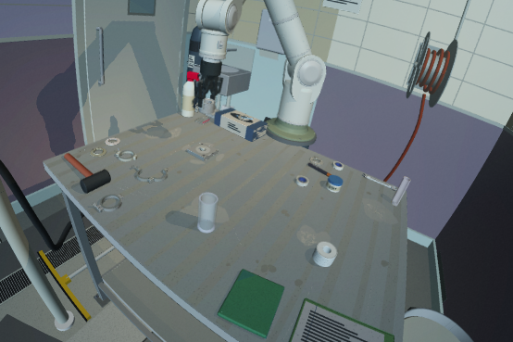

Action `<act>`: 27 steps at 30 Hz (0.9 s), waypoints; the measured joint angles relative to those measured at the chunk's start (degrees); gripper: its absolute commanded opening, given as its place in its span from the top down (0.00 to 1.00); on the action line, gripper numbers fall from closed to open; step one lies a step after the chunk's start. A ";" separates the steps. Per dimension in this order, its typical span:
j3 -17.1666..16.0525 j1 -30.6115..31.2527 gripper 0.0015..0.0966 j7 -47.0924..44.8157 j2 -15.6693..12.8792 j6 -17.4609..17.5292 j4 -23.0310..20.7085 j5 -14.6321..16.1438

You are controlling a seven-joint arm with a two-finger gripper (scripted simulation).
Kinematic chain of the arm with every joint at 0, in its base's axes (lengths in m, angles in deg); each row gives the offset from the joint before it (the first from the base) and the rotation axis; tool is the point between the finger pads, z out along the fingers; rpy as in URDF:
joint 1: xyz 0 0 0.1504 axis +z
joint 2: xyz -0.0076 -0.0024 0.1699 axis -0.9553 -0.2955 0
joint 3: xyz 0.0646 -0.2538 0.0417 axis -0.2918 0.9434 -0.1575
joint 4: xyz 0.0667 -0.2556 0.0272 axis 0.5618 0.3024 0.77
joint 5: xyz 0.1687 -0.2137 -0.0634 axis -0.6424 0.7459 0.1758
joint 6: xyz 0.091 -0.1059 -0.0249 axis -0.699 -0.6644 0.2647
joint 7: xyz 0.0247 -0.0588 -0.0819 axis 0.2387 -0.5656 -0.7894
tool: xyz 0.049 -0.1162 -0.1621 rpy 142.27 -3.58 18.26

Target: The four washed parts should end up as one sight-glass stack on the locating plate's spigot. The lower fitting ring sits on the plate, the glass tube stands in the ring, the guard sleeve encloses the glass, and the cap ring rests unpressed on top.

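Observation:
A small pale ring-shaped part, apparently the lower fitting ring [208, 105], hangs between the fingers above the bench's far edge. The locating plate [202, 150] with its spigot lies flat on the bench, in front of and below it. The clear guard sleeve [207, 212] stands upright mid-bench. The glass tube [401, 191] lies tilted at the right edge. A white ring-shaped part [324, 254], perhaps the cap ring, sits near the front right. My gripper [207, 99] is closed on the small ring part.
A black mallet [88, 175] lies at the left, with several clamps [150, 174] around it. A white bottle [188, 98] and a blue box [240, 124] stand near the gripper. A green pad [251, 301] lies at the front. Small blue-topped pots [334, 183] sit on the right.

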 measured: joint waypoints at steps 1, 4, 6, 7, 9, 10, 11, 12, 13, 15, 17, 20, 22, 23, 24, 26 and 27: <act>0.44 0.36 0.93 0.54 -0.58 0.80 0.39 0.66; 1.92 1.53 0.93 2.29 -2.46 3.32 1.50 2.80; 3.00 2.35 0.93 3.51 -3.77 5.00 2.17 4.30; 3.55 2.77 0.93 4.12 -4.42 5.82 2.46 5.05; 4.64 3.58 0.93 5.30 -5.69 7.38 2.99 6.51; 5.17 3.97 0.93 5.87 -6.29 8.11 3.21 7.21; 5.67 4.34 0.93 6.40 -6.86 8.80 3.41 7.87; 6.16 4.69 0.93 6.91 -7.40 9.44 3.58 8.50; 6.61 5.01 0.93 7.38 -7.90 10.02 3.72 9.08; 7.39 5.57 0.93 8.18 -8.76 11.03 3.95 10.08; 8.00 6.01 0.93 8.81 -9.42 11.79 4.11 10.85; 8.57 6.41 0.93 9.39 -10.03 12.50 4.24 11.57; 8.74 6.53 0.93 9.56 -10.20 12.70 4.27 11.78; 8.77 6.55 0.93 9.60 -10.24 12.75 4.28 11.82; 8.78 6.56 0.93 9.61 -10.24 12.76 4.28 11.84; 8.77 6.55 0.93 9.60 -10.22 12.76 4.27 11.83; 8.77 6.55 0.93 9.61 -10.22 12.76 4.27 11.83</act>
